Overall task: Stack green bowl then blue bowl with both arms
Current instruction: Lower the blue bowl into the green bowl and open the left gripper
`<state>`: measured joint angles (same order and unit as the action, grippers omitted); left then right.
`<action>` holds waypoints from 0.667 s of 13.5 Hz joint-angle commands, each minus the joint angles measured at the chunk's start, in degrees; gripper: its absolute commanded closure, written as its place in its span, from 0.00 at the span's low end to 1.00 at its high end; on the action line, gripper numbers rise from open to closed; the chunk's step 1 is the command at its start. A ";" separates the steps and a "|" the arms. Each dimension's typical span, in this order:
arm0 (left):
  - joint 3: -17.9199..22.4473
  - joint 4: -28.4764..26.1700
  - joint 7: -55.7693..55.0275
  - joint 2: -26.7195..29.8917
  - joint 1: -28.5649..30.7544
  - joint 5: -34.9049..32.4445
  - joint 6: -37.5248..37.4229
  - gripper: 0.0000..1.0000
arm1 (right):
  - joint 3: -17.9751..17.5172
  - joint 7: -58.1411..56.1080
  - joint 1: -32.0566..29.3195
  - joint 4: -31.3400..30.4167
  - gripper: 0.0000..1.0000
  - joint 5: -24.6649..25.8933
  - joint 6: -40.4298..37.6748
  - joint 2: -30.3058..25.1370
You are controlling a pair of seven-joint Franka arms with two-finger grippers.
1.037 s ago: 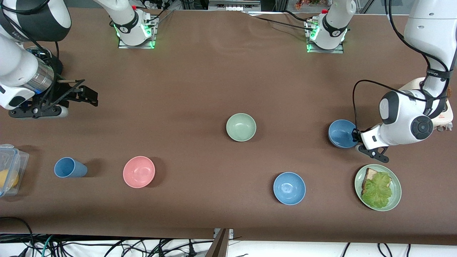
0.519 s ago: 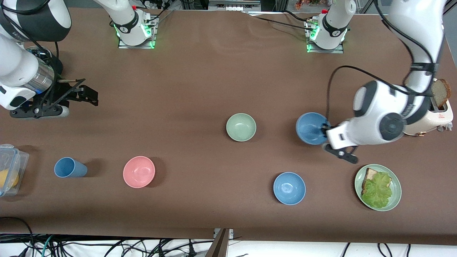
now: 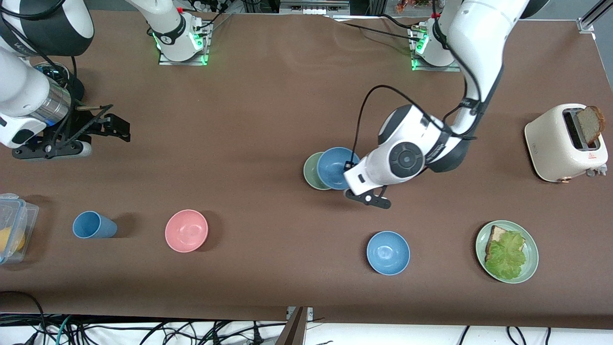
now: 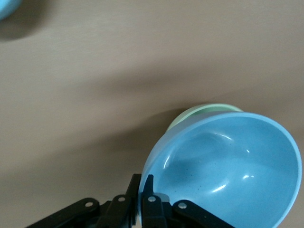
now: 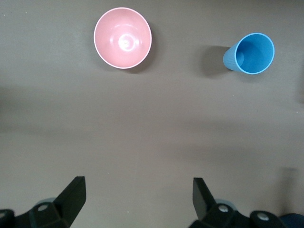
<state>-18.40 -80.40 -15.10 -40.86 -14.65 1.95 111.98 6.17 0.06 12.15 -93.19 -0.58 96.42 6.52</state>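
My left gripper [image 3: 352, 173] is shut on the rim of a sky-blue bowl [image 3: 335, 167] and holds it in the air, partly over the pale green bowl [image 3: 311, 171] at the table's middle. In the left wrist view the fingers [image 4: 148, 187] pinch the blue bowl's [image 4: 228, 171] rim, and the green bowl's [image 4: 199, 112] rim shows under it. A second blue bowl [image 3: 388, 252] sits on the table nearer the front camera. My right gripper [image 3: 103, 125] is open and empty, waiting over the right arm's end of the table.
A pink bowl [image 3: 186, 230] and a blue cup [image 3: 93, 224] sit toward the right arm's end. A green plate with bread and lettuce [image 3: 506, 251] and a toaster [image 3: 565, 142] are at the left arm's end. A clear box [image 3: 14, 225] sits at the table's edge.
My left gripper has carried the blue bowl from near the toaster toward the table's middle, to partly over the green bowl. The right arm has not moved.
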 commanded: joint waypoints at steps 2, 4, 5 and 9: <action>0.83 3.06 0.33 -3.52 -3.00 0.78 0.08 1.00 | -0.54 -1.20 -0.19 1.08 0.01 -0.30 -1.06 1.39; 0.83 3.06 0.16 -4.31 -3.28 1.21 0.09 0.96 | -0.72 -1.20 -0.10 1.08 0.01 -0.30 -1.06 1.48; 0.83 3.06 -0.36 -4.23 -3.62 1.21 0.08 0.24 | -0.63 -1.29 -0.11 0.91 0.01 -0.30 -1.15 1.48; 0.48 3.32 0.34 -3.35 -3.45 1.30 -0.44 0.00 | -0.54 -1.29 -0.19 0.73 0.01 -0.30 -1.15 1.56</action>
<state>-18.46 -78.55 -15.24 -44.50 -17.65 1.96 112.53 5.73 -0.34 12.24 -93.19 -0.59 96.31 7.92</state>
